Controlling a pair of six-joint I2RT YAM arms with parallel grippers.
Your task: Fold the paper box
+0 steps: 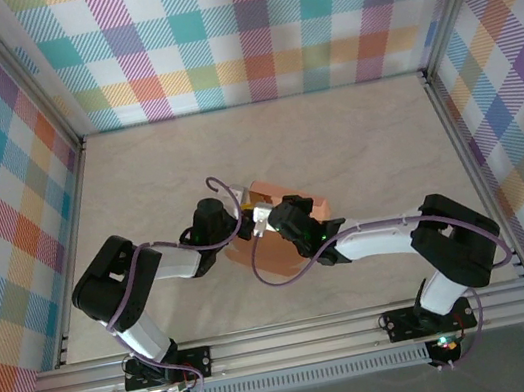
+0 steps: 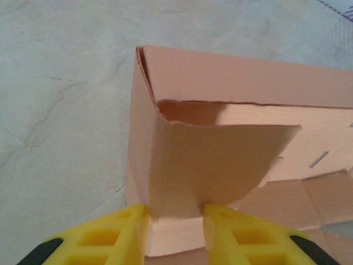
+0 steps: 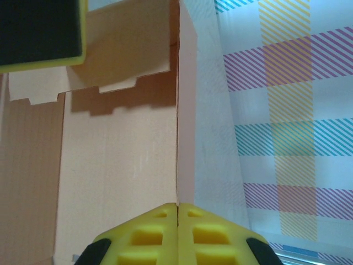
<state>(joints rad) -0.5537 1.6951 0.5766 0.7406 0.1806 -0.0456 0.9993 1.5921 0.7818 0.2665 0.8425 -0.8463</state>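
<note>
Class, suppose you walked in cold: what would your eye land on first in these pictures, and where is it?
The salmon-orange paper box sits half folded at the middle of the table. Up close, the left gripper straddles a curled flap, and the right gripper is pinched shut on an upright card wall. Bright plaid walls ring the table.

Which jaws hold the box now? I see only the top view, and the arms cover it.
Observer: In the right wrist view, the right jaws are shut on a thin wall of the box, seen edge-on.
Operator: And the left jaws?
Observer: They stand apart with a strip of card between them; whether they press it, I cannot tell.
Operator: Is the corner near them finished?
Observer: No, a curved flap stands over a gap there, not tucked in.
</note>
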